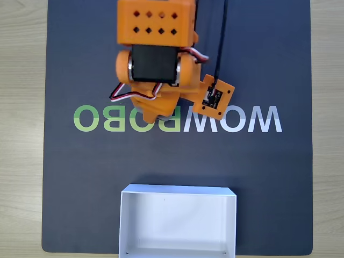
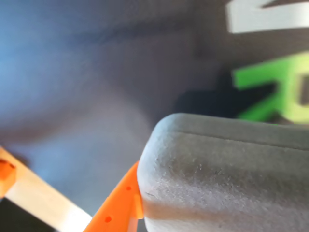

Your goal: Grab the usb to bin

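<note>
In the wrist view the usb point(image 2: 227, 179), a matte grey block with rounded corners, sits very close to the camera at the lower right. An orange finger point(image 2: 118, 205) presses against its left edge. A dark shadow lies on the mat behind the block, so it seems to be held above the surface. In the fixed view my orange gripper point(image 1: 155, 107) points down under the arm at the top centre of the mat, and the arm hides the usb there. The bin point(image 1: 177, 189), a shallow white box, stands empty at the mat's bottom edge, well below the gripper.
A dark mat point(image 1: 269, 177) with white and green lettering point(image 1: 97, 118) covers most of the light wooden table point(image 1: 21, 134). A small orange camera board point(image 1: 214, 99) with a black cable hangs to the right of the arm.
</note>
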You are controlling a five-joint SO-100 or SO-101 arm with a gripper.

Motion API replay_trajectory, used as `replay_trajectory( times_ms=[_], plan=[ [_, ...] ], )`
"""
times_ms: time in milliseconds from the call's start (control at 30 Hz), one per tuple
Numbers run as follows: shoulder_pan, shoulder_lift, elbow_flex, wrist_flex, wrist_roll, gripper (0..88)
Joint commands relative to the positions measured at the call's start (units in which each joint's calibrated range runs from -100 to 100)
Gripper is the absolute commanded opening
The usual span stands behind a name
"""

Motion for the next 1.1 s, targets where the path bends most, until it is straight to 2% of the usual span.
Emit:
replay_trajectory(
  times_ms=[0, 333, 500, 633, 800, 1067],
  plan=[
    [0.0, -13.1, -9.3, 4.1, 0.4, 12.5],
    [-2.3, -31.3, -33.1, 14.4, 7.5, 12.5],
    [-4.1, -41.5, -34.0, 15.9, 10.7, 12.5],
    [-5.4, -46.1, -31.8, 15.9, 11.5, 12.5],
    [-5.4, -39.4, -32.2, 15.8, 10.8, 12.5],
    [-4.9, -10.3, -43.6, 9.4, 10.8, 12.5]
  ],
)
